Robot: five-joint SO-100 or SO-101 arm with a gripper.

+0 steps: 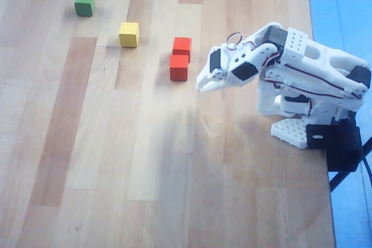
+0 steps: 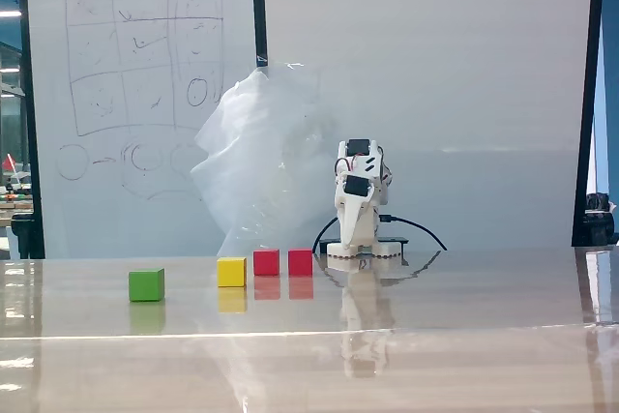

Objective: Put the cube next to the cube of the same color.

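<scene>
Red-orange cube (image 1: 179,67) lies just ahead of closed jaws (image 1: 202,87).

You've got a white printed arm (image 1: 302,79), black servo blocks, thin dark-red wires, perforated white base (image 1: 290,132), black clamp (image 1: 334,143).

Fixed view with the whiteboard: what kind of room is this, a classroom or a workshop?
Probably an office or lab meeting room used for robot trials. A sketched-on whiteboard stands behind a wooden table, where a small white robot arm sits beside coloured toy cubes such as the green cube.
</scene>
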